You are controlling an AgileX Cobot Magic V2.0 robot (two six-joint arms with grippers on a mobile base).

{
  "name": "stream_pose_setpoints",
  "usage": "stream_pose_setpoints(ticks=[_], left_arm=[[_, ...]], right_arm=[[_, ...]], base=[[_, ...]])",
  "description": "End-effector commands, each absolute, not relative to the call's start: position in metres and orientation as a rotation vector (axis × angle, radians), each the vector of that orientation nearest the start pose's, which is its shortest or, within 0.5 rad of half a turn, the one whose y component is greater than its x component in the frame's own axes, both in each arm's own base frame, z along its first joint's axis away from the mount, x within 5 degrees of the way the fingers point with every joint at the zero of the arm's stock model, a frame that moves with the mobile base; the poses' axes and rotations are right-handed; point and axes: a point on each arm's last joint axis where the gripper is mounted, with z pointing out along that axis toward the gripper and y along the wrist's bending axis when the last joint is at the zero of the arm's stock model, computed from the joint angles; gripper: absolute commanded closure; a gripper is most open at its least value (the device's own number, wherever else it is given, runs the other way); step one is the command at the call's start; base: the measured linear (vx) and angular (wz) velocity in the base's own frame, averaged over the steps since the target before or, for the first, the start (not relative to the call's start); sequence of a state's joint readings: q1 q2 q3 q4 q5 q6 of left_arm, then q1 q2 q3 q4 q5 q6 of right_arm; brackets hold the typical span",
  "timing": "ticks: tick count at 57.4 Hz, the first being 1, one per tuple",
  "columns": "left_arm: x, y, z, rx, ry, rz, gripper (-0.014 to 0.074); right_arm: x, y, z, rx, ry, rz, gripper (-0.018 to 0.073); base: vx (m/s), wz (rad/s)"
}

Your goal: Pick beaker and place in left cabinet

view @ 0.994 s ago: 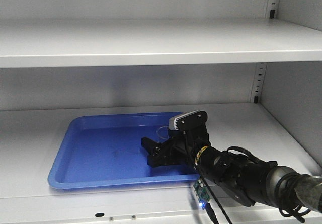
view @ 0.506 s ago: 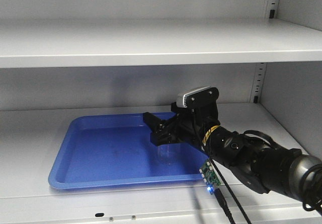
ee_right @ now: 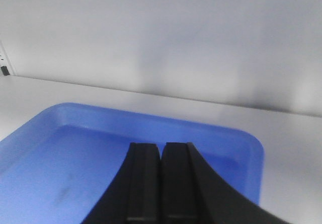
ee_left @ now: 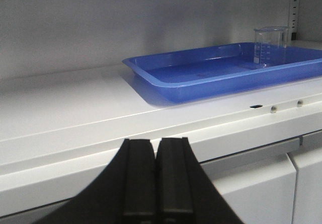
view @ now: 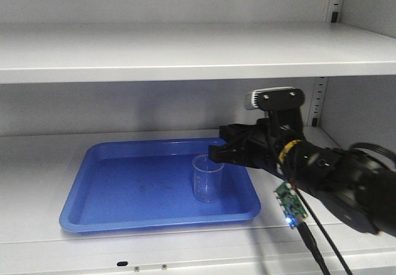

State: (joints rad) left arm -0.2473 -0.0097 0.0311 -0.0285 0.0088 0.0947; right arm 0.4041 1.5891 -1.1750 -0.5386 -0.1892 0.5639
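The clear glass beaker stands upright and free in the right part of a blue tray, which lies on the lower shelf of the pale grey left cabinet. My right gripper hovers just above and right of the beaker's rim, shut with nothing in it. In the right wrist view the right gripper points over the tray and the beaker is out of sight. My left gripper is shut and empty, low in front of the shelf edge. It is well left of the tray and the beaker.
The upper shelf overhangs the tray with a wide gap between. The cabinet's right side wall and slotted corner strip stand beside my right arm. Closed white doors sit below the shelf edge.
My right gripper has risen out of the tray and drawn back to the right, leaving the beaker standing alone in the tray.
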Motion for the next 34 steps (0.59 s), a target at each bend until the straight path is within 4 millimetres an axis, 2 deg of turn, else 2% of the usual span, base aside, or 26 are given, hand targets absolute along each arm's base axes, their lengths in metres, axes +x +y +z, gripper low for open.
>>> stream_pose_setpoints(ticks=[1,13,34], left_arm=[[0.054,-0.014,0.205,0.217,1.414,-0.161,0.0596],[0.054,-0.014,0.205,0.217,1.414,-0.161,0.0596],[0.054,-0.014,0.205,0.217,1.414,-0.161,0.0596]], right_arm=[[0.319,0.148,0.36,-0.403,1.59,0.428,0.0571],[0.265,0.124,0.346,-0.404,1.623,0.43,0.0566],[0.171,0.077,0.336,-0.354,1.629,0.36,0.0565]], base=[[0.0,0.0],[0.0,0.0],[0.0,0.0]])
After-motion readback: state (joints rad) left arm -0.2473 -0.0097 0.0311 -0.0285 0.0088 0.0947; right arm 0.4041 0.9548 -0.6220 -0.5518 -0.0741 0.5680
